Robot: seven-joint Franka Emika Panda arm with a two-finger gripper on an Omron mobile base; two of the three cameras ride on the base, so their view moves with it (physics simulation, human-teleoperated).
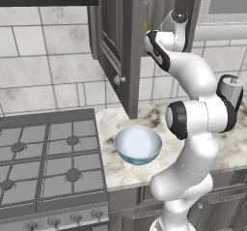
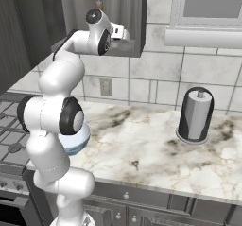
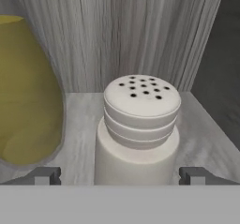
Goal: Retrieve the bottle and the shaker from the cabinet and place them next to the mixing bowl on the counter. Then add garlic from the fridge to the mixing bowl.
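A white shaker (image 3: 140, 120) with a perforated cap stands on the cabinet shelf, directly in front of my hand. My gripper (image 3: 121, 175) is open, with one fingertip (image 3: 44, 175) on each side of the shaker's body and not touching it. The yellow bottle (image 3: 26, 87) stands just left of the shaker in the hand view and shows as a yellow sliver (image 1: 145, 22) inside the cabinet. The pale blue mixing bowl (image 1: 138, 144) sits on the counter beside the stove, under the cabinet. Garlic and fridge are out of view.
The open grey cabinet door (image 1: 113, 46) hangs left of my arm. The stove (image 1: 48, 157) lies left of the bowl. A paper towel holder (image 2: 194, 115) stands at the back of the marble counter (image 2: 151, 144). The cabinet's side wall (image 3: 220, 78) is close on the right.
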